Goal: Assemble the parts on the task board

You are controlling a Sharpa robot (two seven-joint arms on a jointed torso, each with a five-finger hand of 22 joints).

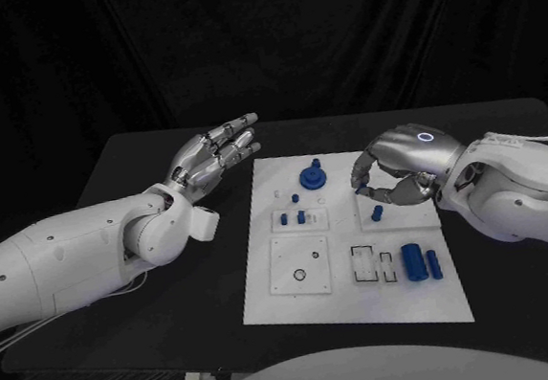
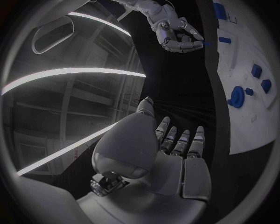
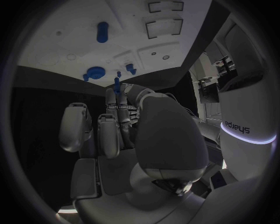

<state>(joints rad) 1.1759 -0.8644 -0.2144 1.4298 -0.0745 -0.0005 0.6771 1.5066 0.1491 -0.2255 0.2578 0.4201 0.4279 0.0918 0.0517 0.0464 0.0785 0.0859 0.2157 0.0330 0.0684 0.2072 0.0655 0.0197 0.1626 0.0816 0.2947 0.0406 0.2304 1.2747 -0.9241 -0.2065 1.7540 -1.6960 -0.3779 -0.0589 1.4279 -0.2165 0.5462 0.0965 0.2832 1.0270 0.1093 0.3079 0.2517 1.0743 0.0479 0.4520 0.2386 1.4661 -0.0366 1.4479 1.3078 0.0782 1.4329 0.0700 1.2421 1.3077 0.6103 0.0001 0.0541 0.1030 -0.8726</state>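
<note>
White task board (image 1: 355, 265) flat on black tabletop (image 1: 160, 265), blue parts (image 1: 419, 261) scattered over it. Left robot hand (image 1: 217, 150) raised beside board, fingers extended. Right robot hand (image 1: 391, 177) curled above board's far right part.

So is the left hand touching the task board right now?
Apart. The head view shows the left hand raised with fingers spread, off the task board edge with dark table between them; the left wrist view shows the same gap.
</note>
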